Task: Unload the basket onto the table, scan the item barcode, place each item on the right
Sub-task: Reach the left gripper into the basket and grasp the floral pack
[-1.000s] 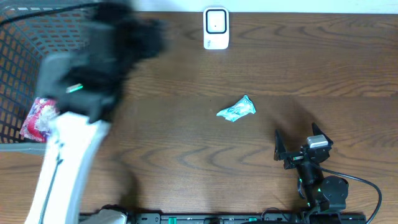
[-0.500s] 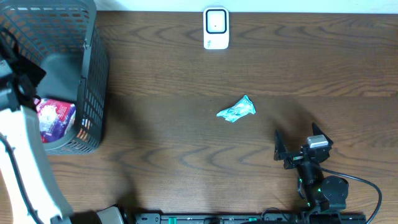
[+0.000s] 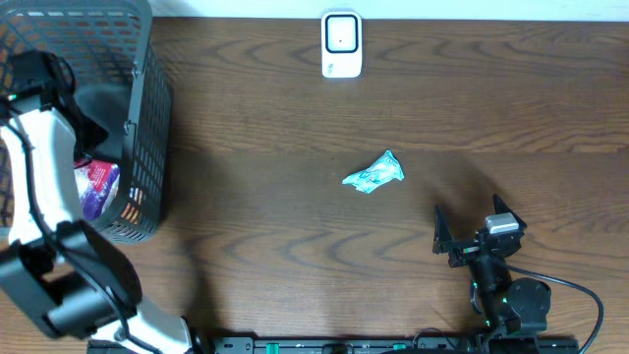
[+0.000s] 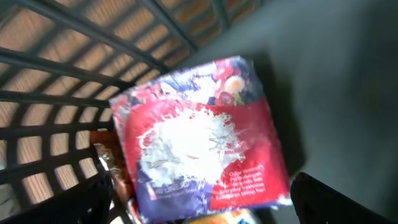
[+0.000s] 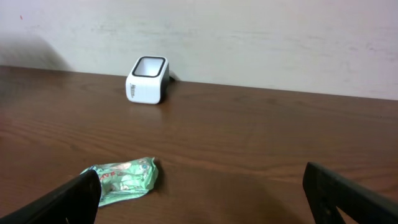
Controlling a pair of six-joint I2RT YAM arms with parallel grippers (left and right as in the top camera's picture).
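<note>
Packet (image 4: 205, 143) beneath wide-open left hand (image 4: 214, 198)

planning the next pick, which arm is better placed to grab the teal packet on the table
Right. The right gripper is open and faces the teal packet with nothing between them. The left gripper is down in the basket at the far left, over a red packet.

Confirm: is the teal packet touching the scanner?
No, the teal packet lies by itself, clearly apart from the white scanner near the far edge.
</note>
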